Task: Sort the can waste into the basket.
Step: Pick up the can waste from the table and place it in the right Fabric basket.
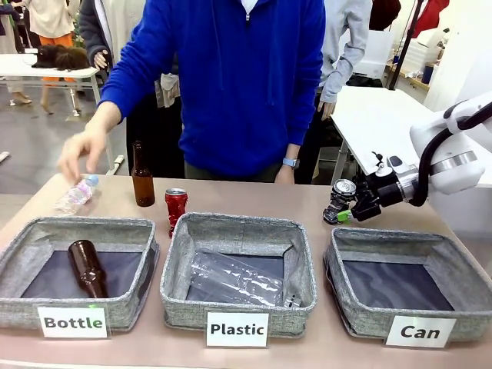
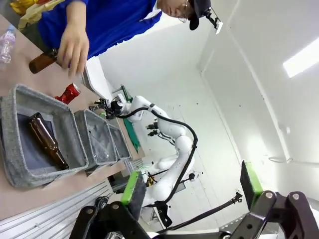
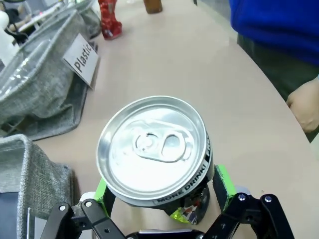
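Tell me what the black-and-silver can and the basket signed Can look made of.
Black-and-silver can: metal, likely aluminium; shiny silver top with pull tab. Basket signed Can: grey woven-looking fabric, matte; soft, slightly sagging walls.

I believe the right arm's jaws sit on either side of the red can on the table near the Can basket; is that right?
Not quite: the right gripper has the black-and-silver can between its jaws, not the red one; the right wrist view shows it.
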Tool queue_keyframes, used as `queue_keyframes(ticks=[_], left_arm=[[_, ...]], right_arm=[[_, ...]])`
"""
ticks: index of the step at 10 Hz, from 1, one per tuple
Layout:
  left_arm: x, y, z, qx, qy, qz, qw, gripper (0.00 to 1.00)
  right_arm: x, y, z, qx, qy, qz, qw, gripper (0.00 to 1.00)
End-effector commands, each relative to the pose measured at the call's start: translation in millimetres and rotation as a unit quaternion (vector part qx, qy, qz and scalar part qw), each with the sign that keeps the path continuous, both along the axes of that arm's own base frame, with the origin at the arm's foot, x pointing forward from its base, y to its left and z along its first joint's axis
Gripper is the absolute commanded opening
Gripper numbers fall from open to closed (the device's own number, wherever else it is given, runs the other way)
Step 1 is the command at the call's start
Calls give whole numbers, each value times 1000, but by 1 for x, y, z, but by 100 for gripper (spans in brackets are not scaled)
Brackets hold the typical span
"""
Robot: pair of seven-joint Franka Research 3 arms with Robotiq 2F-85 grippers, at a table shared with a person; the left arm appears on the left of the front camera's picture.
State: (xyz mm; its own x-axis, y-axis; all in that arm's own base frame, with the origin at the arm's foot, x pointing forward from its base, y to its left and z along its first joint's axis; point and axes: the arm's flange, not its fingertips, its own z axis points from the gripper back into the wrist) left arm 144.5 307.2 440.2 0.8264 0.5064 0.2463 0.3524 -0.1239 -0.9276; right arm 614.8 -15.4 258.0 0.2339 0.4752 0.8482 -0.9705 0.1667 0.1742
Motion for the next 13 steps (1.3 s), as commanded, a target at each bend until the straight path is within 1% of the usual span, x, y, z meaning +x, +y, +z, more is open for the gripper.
queue_keyframes(ticks=[1,2,3,4,6,7,8,9,10,11,12,13], left_arm=[[-1,19,-3,14,8,-12,1000,100],[4,14,-5,24,16,-20,999,100],[14,-5,-14,71,36,-35,996,100],[21,-27,-24,79,53,-78,992,100],[37,-95,-51,122,82,-159,976,100],[37,-119,-57,134,83,-189,969,100],[38,-137,-60,122,83,-216,965,100],[38,-150,-64,136,89,-225,961,100],[47,-116,-68,118,98,-200,968,100],[47,-116,-68,118,98,-200,968,100],[47,-116,-68,118,98,-200,968,100],[47,-116,-68,118,98,-200,968,100]], right_arm=[[5,-2,5,21,-3,-5,1000,100],[5,-1,4,31,0,-2,1000,100],[6,-1,4,32,2,-4,999,100],[5,-1,5,36,4,-3,999,100],[5,-3,4,48,6,-5,999,100],[3,-3,4,54,8,-6,999,100],[3,-3,3,57,10,-6,998,100],[5,-2,3,61,11,-7,998,100],[7,-2,4,64,14,-8,998,100],[7,-3,2,65,16,-9,998,91],[7,-3,1,70,19,-6,997,40],[6,-5,0,70,19,-5,997,31]])
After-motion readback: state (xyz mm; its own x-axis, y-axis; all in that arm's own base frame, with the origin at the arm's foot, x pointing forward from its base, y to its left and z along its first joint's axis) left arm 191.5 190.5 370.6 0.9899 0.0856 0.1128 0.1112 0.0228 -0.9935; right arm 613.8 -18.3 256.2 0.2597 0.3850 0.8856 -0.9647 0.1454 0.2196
